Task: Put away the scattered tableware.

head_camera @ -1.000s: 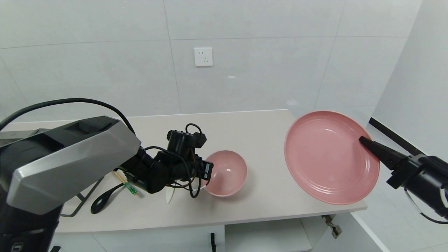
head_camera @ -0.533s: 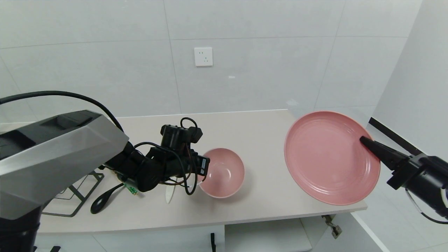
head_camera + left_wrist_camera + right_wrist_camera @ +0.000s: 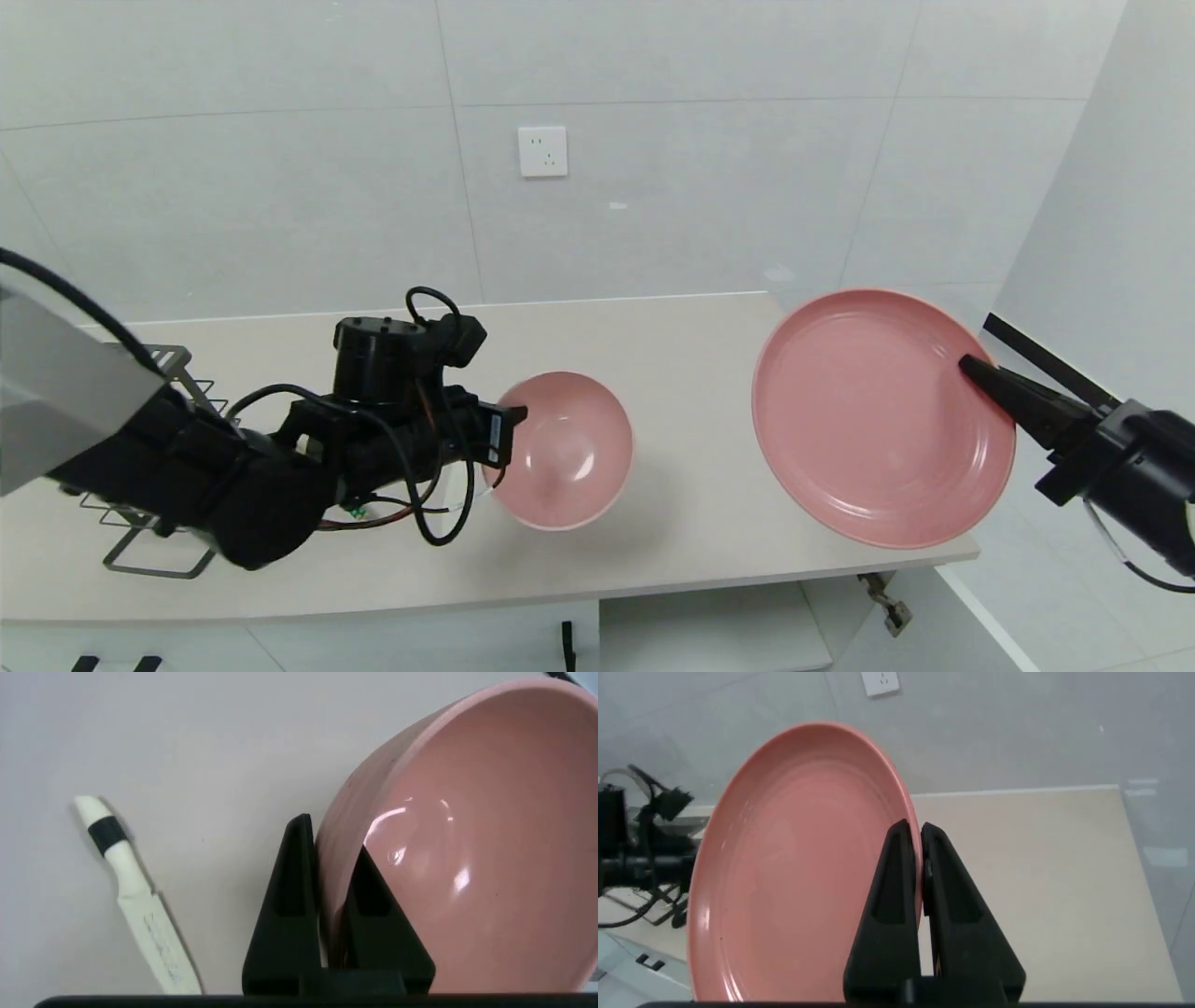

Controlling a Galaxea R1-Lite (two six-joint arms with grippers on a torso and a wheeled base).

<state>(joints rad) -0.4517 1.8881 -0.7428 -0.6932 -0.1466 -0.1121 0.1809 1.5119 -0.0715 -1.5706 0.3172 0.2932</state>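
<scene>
My left gripper [image 3: 509,420] is shut on the rim of a pink bowl [image 3: 560,450], which hangs tilted above the middle of the counter [image 3: 691,373]. In the left wrist view the two fingers [image 3: 301,873] pinch the pink bowl [image 3: 467,849] wall, one outside and one inside. My right gripper [image 3: 976,371] is shut on the rim of a large pink plate [image 3: 868,415], held tilted over the counter's right end. The right wrist view has its fingers [image 3: 901,859] clamped on the pink plate [image 3: 794,859] edge. A white knife [image 3: 140,924] lies on the counter below the bowl.
A black wire rack [image 3: 149,457] stands at the counter's left, partly behind my left arm. A wall socket [image 3: 542,151] sits on the tiled wall behind. The counter's front edge runs above white cabinet doors [image 3: 709,635]. A side wall closes the right.
My left gripper has lifted the pink bowl off the counter and carried it up and to the left, tilting it. The left arm now covers the spoon and chopsticks. The plate has barely shifted.
</scene>
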